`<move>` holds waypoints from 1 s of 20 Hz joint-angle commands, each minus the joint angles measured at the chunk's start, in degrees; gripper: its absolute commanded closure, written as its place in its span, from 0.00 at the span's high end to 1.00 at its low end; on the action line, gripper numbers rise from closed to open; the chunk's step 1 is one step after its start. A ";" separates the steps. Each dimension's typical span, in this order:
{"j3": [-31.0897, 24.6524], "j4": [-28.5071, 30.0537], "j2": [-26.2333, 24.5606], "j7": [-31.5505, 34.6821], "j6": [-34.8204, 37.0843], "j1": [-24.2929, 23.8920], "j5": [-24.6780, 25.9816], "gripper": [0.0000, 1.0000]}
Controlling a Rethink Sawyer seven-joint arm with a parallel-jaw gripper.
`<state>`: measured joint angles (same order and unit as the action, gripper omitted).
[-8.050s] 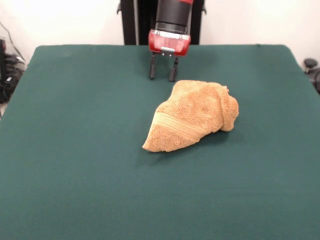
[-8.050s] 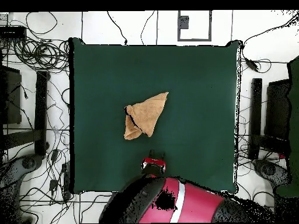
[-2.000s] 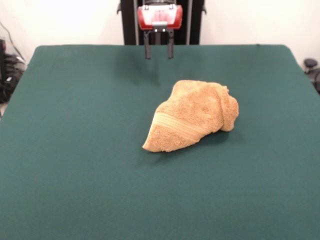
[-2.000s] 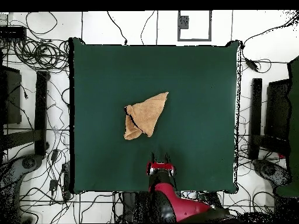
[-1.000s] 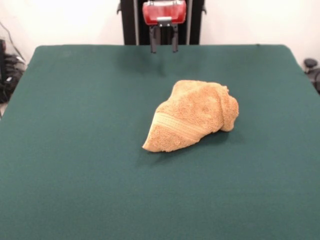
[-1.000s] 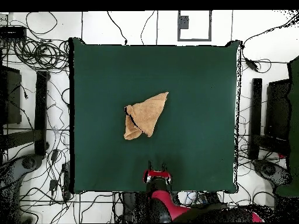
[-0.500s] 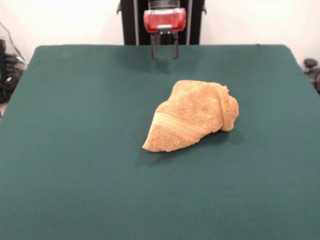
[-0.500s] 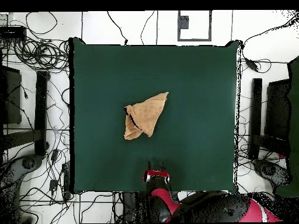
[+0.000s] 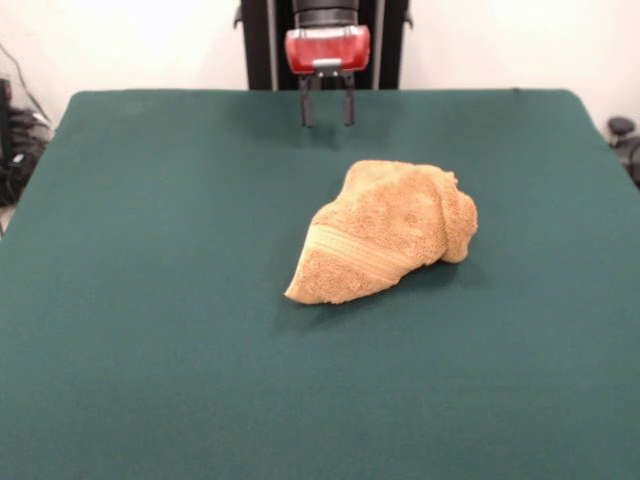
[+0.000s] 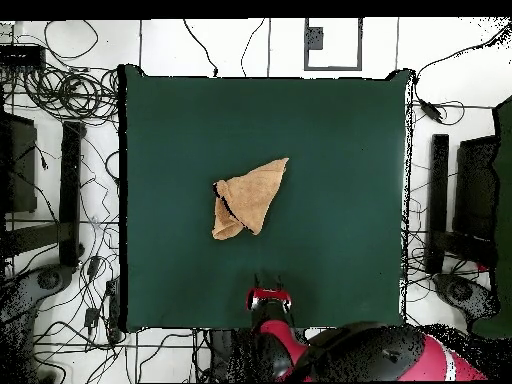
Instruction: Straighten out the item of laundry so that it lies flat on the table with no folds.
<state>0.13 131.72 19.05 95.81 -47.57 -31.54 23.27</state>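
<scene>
a pale wall stands behind a broad surface point(image 9: 150, 300) covered in dark green felt-like cloth; seen from overhead, the floor round it on all sides is strewn with black cables point(image 10: 70, 90) and dark equipment stands point(image 10: 440, 200).

the tan-orange terry hand towel point(image 9: 385, 232) lies crumpled a little off the middle of the surface, bunched into a rough wedge. the front view shows what the overhead view flattens: the cloth is heaped up thick, a rolled fold runs down its right side, and a smooth woven stripe band point(image 9: 355, 255) crosses the low pointed end nearest the camera. from overhead the towel point(image 10: 248, 197) reads as a plain triangle, one point reaching toward the far side of the surface, a dark shadowed fold along its left edge.

the end effector point(image 9: 328, 110), black fingers under a red housing, hangs above the surface near the robot's edge, well apart from the towel and touching nothing. its two fingers stand spread with a clear gap between them, released and empty. overhead, the end effector point(image 10: 267, 284) shows the same gap.
</scene>
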 commanded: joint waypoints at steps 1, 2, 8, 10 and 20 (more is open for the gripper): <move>-2.11 -5.13 1.00 12.54 -4.70 0.85 -2.02 1.00; -1.87 -4.80 0.96 12.59 -5.21 0.66 -1.75 1.00; 0.49 -2.75 -0.80 12.90 -10.60 -0.46 0.06 1.00; 1.52 -2.12 -2.16 13.03 -13.18 -0.58 0.33 1.00; 5.16 -0.90 -8.00 12.98 -22.42 -2.64 2.97 1.00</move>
<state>5.31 132.72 14.10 95.81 -64.74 -34.92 26.22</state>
